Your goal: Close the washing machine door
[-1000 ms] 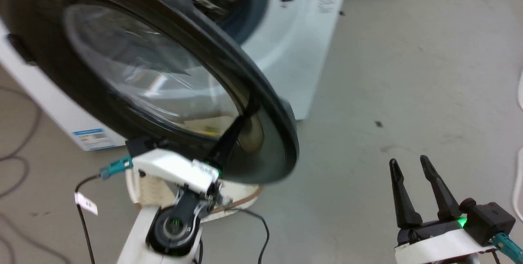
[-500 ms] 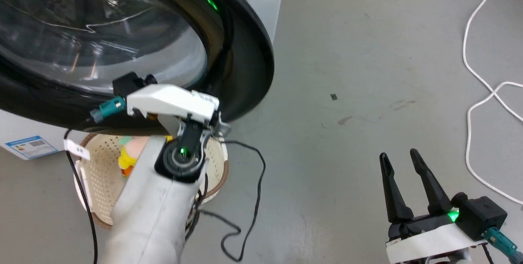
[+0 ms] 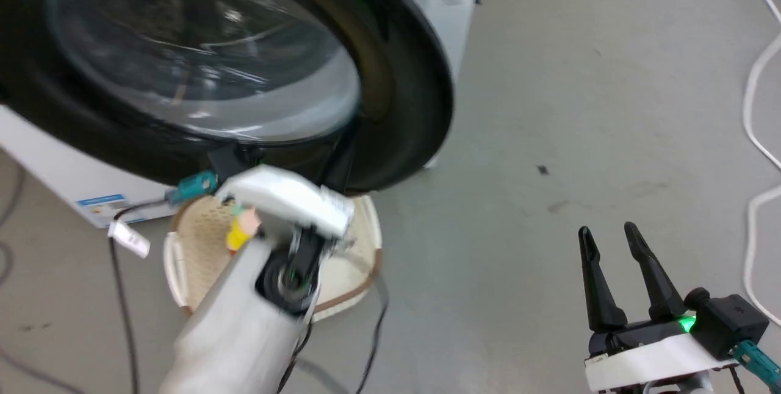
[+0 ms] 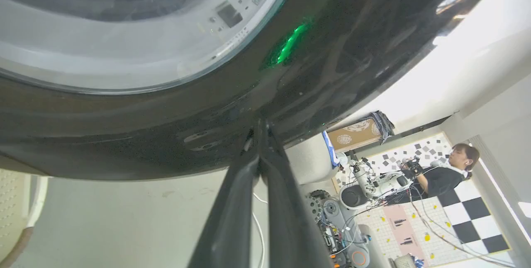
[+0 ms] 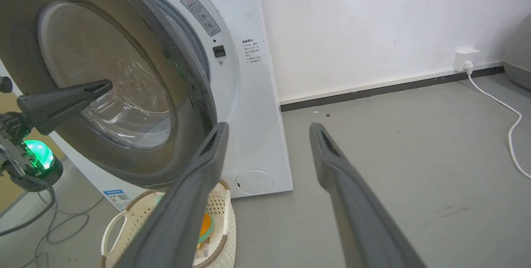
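The washing machine door [image 3: 403, 77], black with a bulging glass window, stands ajar at the upper left of the head view. It hangs a little off the white washing machine [image 5: 249, 114]. My left gripper [image 3: 341, 159] is shut with nothing in it. Its joined fingertips [image 4: 260, 135] press on the door's black rim just below the glass. From the right wrist view the left gripper [image 5: 95, 87] shows at the left, against the door [image 5: 124, 73]. My right gripper [image 3: 608, 232] stands open and bare over the grey floor at the lower right, well away from the door. Its own view shows the right gripper [image 5: 269, 129] pointing towards the machine's lower front.
A cream perforated basket [image 3: 360, 241] holding small coloured things sits on the floor under the door. Black cables [image 3: 372, 333] trail beside it. A white cable [image 3: 753, 107] runs along the right to a wall socket [image 5: 464, 58]. A person [image 4: 448, 172] sits far back.
The head camera has shifted. The door has swung nearer the machine, covering the drum opening seen a second ago, with my left gripper against it. The right gripper has kept its pose.
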